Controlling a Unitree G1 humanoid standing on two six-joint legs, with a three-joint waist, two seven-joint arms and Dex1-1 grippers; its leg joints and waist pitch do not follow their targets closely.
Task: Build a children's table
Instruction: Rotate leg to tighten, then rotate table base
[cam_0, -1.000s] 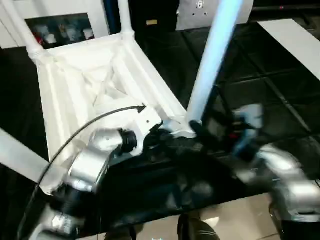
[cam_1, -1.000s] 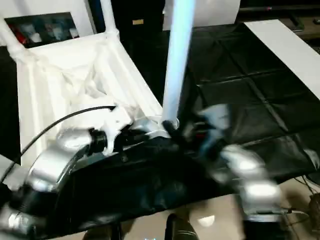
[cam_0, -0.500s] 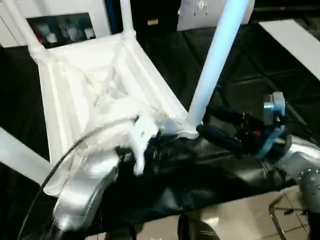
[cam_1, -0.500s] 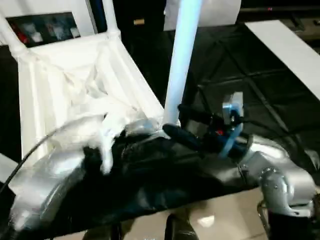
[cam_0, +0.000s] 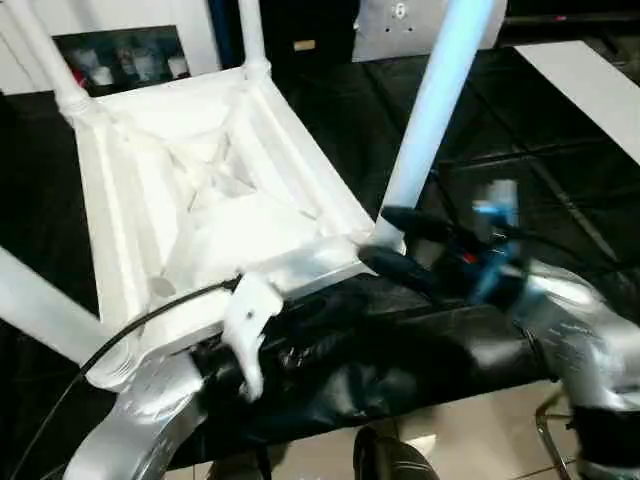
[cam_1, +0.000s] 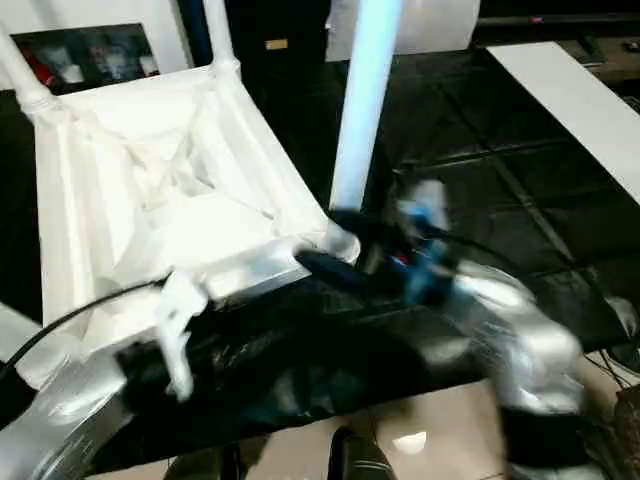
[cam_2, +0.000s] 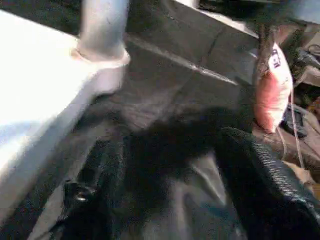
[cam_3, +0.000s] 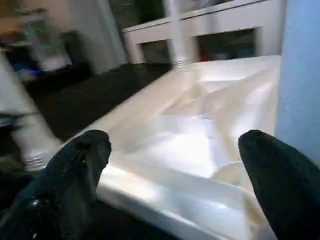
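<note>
Four legs stand up from the upside-down table (cam_0: 200, 190), which lies on a black bench (cam_0: 500, 150) with its ribbed, cross-braced underside facing up. One leg (cam_0: 432, 100) rises from the near right corner socket (cam_0: 383, 236) and leans slightly toward the far right; another leg (cam_0: 40, 315) juts out from the near left corner, and two more stand at the far corners.

Right claw (cam_0: 385, 240) reaches in from the right, level with the bench, its two black fingers spread wide and holding nothing. The fingertips lie just beside the base of the near right leg, one on the far side of the socket and one on the near side, so the corner sits between or just ahead of them; whether they touch it cannot be told. In the right wrist view the two fingers (cam_3: 75, 165) stand far apart with the white underside of the table (cam_3: 200, 130) ahead and the leg (cam_3: 300, 75) at one side.

Left claw (cam_2: 165, 165) sits low at the near edge of the table, over the bench and close to the near rim. In the left wrist view its fingers (cam_2: 265, 175) are parted with nothing between them, and the corner socket with its leg (cam_2: 102, 30) lies ahead, apart from them.
</note>
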